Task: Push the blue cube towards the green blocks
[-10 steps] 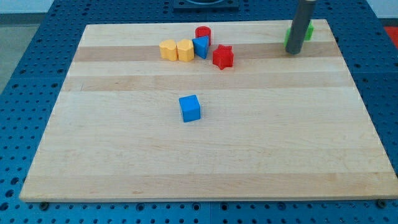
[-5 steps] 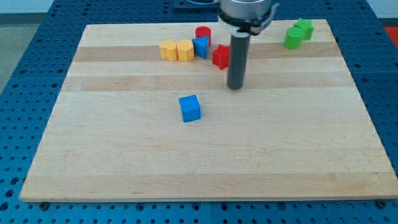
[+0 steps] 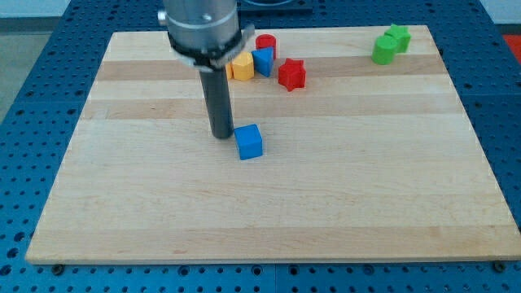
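The blue cube (image 3: 249, 141) sits near the middle of the wooden board (image 3: 269, 212). My tip (image 3: 221, 133) is just to the cube's left and slightly above it in the view, very close to it. Two green blocks (image 3: 389, 44) lie together at the board's top right corner, far from the cube.
A cluster lies at the view's top centre: a red cylinder (image 3: 266, 43), a blue wedge-like block (image 3: 262, 61), a red star-like block (image 3: 291, 74) and a yellow block (image 3: 242, 67) partly hidden behind the rod. A blue pegboard table (image 3: 32, 98) surrounds the board.
My rod has swept from the top right by the green blocks leftwards and down across the board to the blue cube's left side. No block has moved.
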{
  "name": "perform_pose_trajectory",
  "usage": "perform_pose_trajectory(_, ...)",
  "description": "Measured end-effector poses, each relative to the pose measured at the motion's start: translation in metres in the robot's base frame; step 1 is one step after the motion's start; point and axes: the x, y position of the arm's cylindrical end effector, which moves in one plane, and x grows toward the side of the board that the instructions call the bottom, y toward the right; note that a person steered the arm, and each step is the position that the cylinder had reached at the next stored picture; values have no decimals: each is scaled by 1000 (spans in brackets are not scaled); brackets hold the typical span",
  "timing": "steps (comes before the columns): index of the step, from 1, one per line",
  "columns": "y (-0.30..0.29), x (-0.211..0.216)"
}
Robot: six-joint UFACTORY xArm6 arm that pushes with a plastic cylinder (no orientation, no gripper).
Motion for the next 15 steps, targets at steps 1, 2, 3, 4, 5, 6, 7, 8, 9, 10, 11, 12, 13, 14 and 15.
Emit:
perform_pose_trajectory(1, 1, 2)
perform_pose_trajectory(2, 44, -7)
perform_pose_trajectory(3, 130, -9)
perform_pose_trajectory(4, 214, -16)
perform_pose_trajectory(5, 228, -16)
perform_pose_trajectory(6, 203, -30)
perform_pose_trajectory(7, 151, -30)
perform_pose_trajectory(8, 98, -24)
perform_pose_trajectory(9, 42, -18)
perform_pose_trajectory(10, 30, 14)
perform_pose_trajectory(11, 39, 42)
perform_pose_trajectory(12, 43, 42)
perform_pose_trajectory(13, 78, 41)
perform_pose_trajectory(14, 142, 11)
perform_pose_trajectory(15, 184, -51)
